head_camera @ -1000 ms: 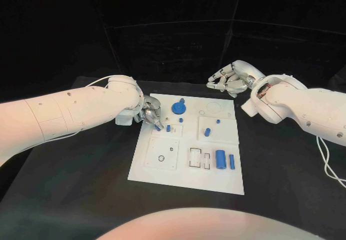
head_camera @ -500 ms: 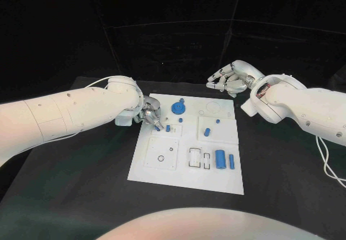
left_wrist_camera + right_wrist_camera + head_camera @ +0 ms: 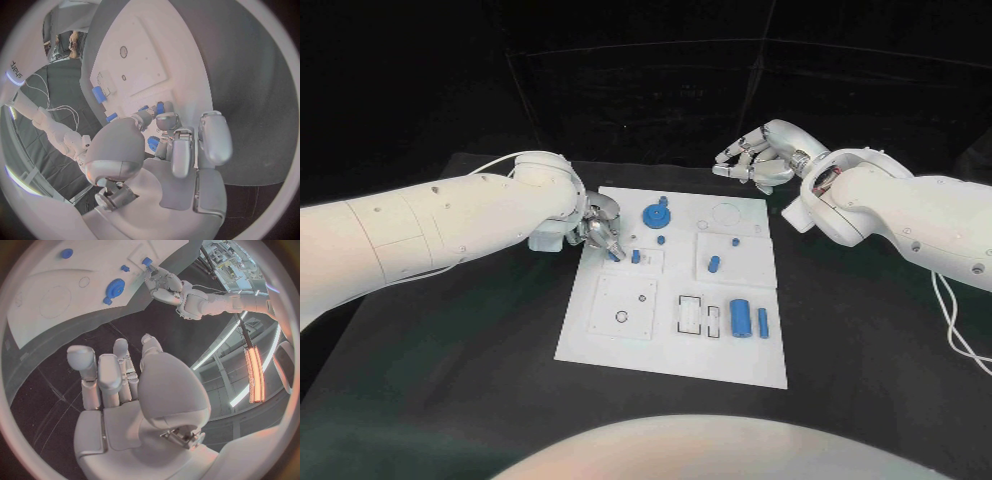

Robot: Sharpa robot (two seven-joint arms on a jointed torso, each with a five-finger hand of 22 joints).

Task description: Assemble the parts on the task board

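Left hand (image 3: 599, 228) fingers pinch a tiny blue peg (image 3: 615, 254) at the board's (image 3: 675, 350) upper-left corner, looks light, stiff and slippery, best held by its sides; right hand (image 3: 759, 156) hovers behind, fingers loosely curled, empty.

My head camera looks steeply down from above onto the black worktop (image 3: 473, 380), taking in the whole task board (image 3: 678, 330) from some way off. My left wrist camera sits close behind the left hand (image 3: 165, 150), facing along its fingers (image 3: 212, 135) to the board (image 3: 147, 60) just beyond. My right wrist camera sits behind the right hand (image 3: 134, 390), farther from the board (image 3: 75, 295). All three views share the board.
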